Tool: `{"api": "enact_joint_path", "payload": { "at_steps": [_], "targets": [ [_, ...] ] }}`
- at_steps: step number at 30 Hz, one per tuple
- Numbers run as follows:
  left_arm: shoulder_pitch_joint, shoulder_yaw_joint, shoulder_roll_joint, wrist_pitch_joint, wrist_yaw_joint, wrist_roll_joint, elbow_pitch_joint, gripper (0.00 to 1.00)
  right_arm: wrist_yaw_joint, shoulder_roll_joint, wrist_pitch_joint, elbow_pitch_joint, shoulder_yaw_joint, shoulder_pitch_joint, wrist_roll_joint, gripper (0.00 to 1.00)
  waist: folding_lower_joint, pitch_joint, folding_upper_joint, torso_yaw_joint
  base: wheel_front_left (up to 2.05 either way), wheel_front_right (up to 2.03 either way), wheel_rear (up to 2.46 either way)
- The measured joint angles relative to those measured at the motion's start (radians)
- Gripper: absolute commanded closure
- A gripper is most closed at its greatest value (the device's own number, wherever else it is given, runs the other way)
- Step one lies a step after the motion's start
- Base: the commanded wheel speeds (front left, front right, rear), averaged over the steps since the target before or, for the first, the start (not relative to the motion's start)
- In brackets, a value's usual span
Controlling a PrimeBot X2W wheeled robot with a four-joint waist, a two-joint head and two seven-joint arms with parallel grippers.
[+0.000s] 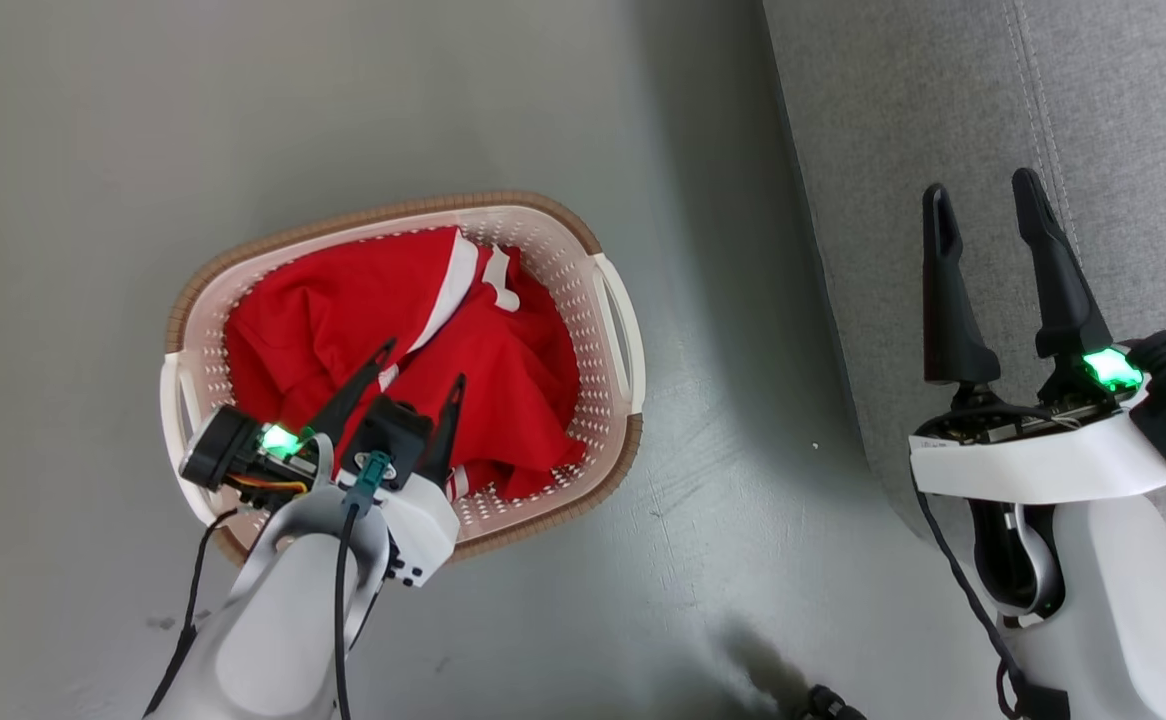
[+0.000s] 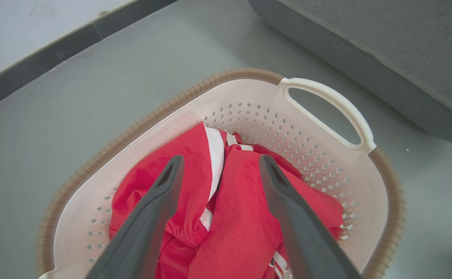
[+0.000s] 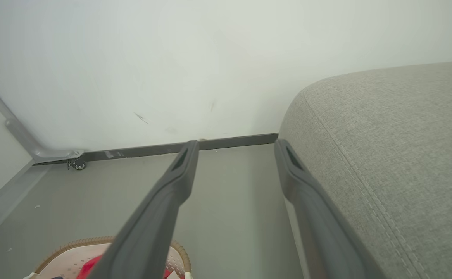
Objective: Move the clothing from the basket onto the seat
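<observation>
Clothing (image 1: pixel 343 310): all of it in the basket (image 1: pixel 383 210), a crumpled red heap covering most of the bottom. The basket stands on the floor (image 1: pixel 243 100), beside the seat (image 1: pixel 943 100) but apart from it. No garment on the part of the seat I can see.

Left gripper (image 1: pixel 424 362): fingers spread, pointing down into the basket over the near half of the heap, pinching nothing. Cannot tell whether the tips touch cloth.
Right gripper (image 1: pixel 980 183): spread, empty, held over the seat's edge.

Handling (judgement): light and limp, with no stiffness. It will drape and trail when lifted. The garments lie tangled, so one pinch may drag a second piece along or shed it on the way. Not fragile. The cloth looks matte and should grip well.

Where to hold: the raised fold (image 2: pixel 233 193) of red between my left fingers, just beside the white trim (image 2: pixel 215 155), where the cloth bunches thick. A flat single layer would likely slip out. Keep off cloth lying against the basket wall, since a fingertip could catch in the perforations. The lift must carry the hanging tail over the rim before crossing to the seat.
</observation>
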Motion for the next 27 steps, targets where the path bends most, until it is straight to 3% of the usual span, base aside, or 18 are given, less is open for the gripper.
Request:
{"api": "enact_joint_path", "payload": {
  "at_steps": [27],
  "targets": [
    [-0.139,-0.001,-0.001,0.000,0.021,0.009,0.071,0.00,0.000,0.000,0.000,-0.023,0.038,-0.168,0.011,0.00,0.0000,0.164,0.0000,-0.042,0.00,0.00,0.00]
  ]
}}
